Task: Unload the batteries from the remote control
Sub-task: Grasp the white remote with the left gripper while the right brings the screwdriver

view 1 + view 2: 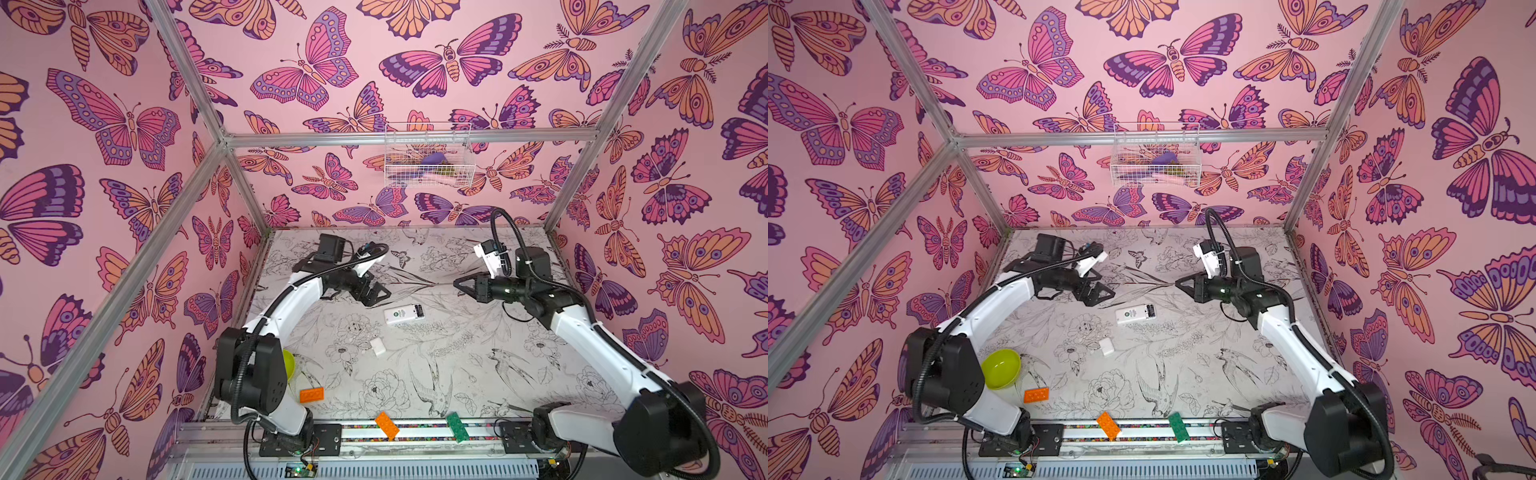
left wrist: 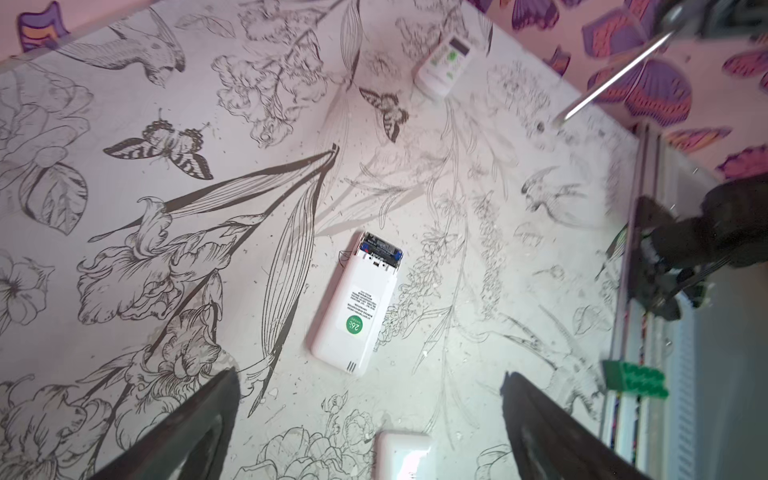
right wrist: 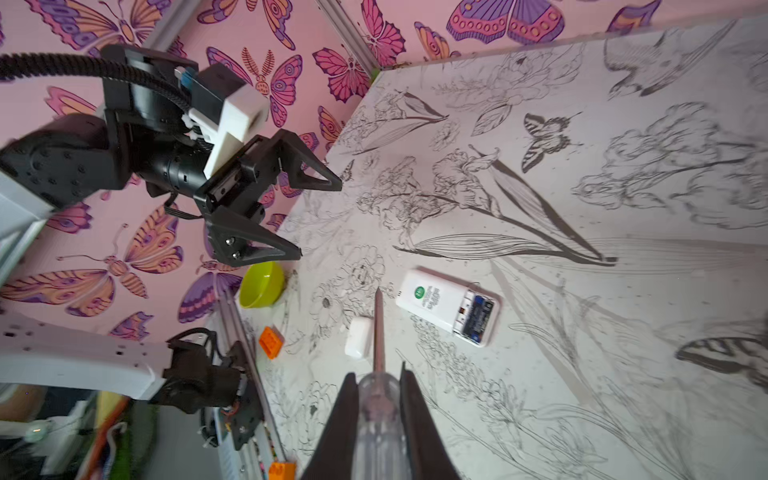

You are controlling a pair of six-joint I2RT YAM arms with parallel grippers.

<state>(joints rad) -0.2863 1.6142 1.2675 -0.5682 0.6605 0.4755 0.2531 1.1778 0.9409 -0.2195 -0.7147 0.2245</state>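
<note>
A clear-handled tool point(image 3: 377, 411) is seen closest to the lens in the right wrist view. It is pinched by its handle in the right gripper point(image 3: 378, 376), whose jaws are pressed against it, and its thin metal shaft is pointed out over the table point(image 3: 623, 374). Beside the shaft a small white cover point(image 3: 358, 336) is laid flat, and near it the remote control point(image 3: 446, 305) is laid back side up, a round green sticker showing. The compartment at one end of it is uncovered, and the batteries point(image 3: 478, 309) are seated inside, dark with blue ends; their number cannot be told. The left gripper point(image 1: 376, 298) is held above the table in a top view, near the remote but apart from it, with its jaws spread wide and nothing between them. Farther out, a yellow-green bowl point(image 1: 1000, 368) is set by the left arm's base, with an orange brick point(image 1: 1036, 395) just beside it. A green brick point(image 1: 1178, 427) is placed at the table's front edge.
</note>
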